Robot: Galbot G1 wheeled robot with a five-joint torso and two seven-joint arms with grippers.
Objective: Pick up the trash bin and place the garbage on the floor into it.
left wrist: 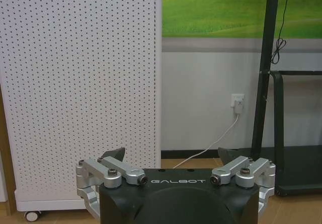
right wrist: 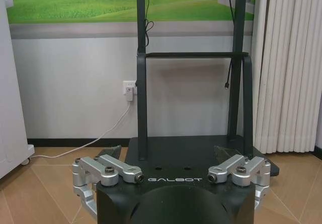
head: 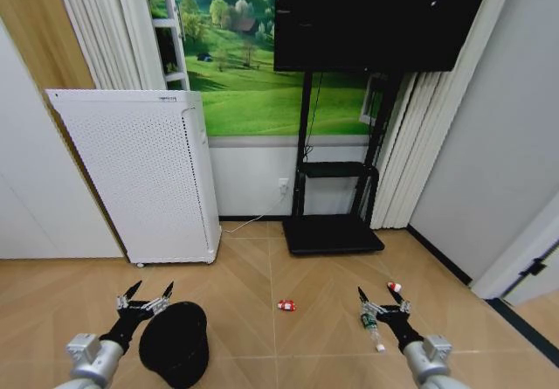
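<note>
Head view: bin on the floor just right of your left hand, fingers spread, empty. Right hand released too, over the bottle. Take the bin's rim squarely first; packet waits mid-floor.

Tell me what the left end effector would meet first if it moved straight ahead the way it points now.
Probably the white perforated appliance. The left end effector, open, points level at it and the wall beside it, nothing between. Depth is unclear.
</note>
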